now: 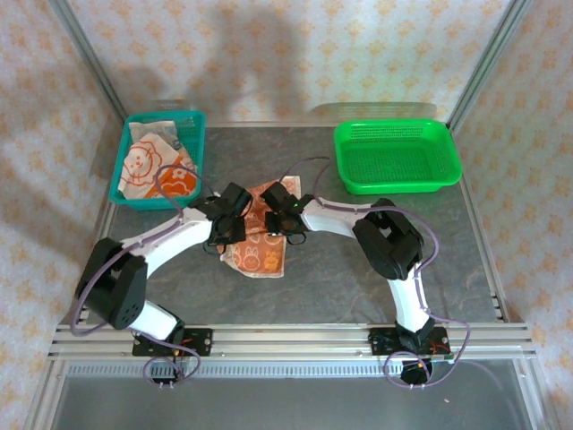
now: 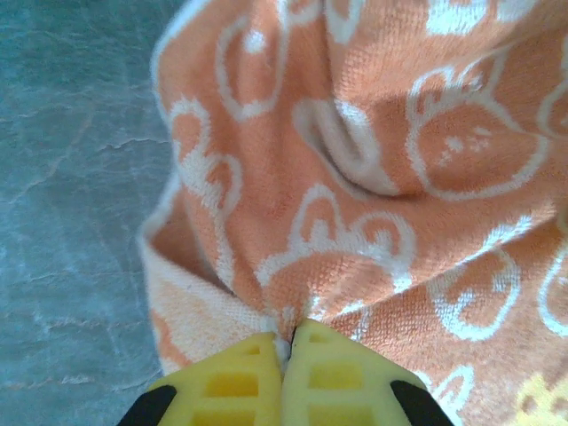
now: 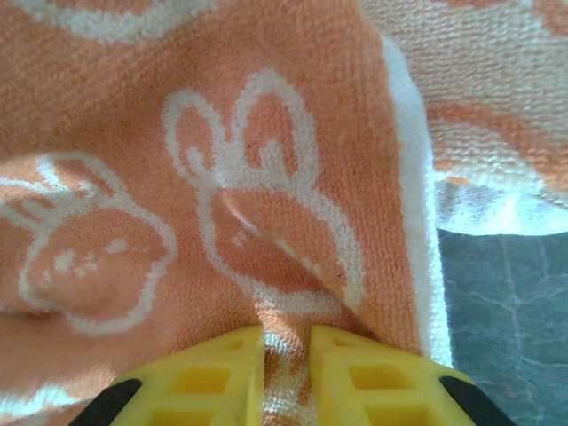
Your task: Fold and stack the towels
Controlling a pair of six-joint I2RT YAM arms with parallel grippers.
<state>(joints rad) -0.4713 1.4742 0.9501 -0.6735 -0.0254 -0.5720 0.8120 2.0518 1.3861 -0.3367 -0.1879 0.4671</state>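
Now; towel (image 1: pixel 260 258): orange, white rabbit outlines, rumpled; left gripper (image 2: pixel 288 332) pinching it; right gripper (image 3: pixel 286 335) pinching it

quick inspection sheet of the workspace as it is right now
surface: grey marbled table
job's things: orange towel bunched at centre; other towels piled in the teal basket, back left
clutter: green basket, back right
grippers: left gripper shut on the orange towel's edge; right gripper pinching the same towel
cables: cables in loose loops along both arms
surroundings: patterned walls, metal frame
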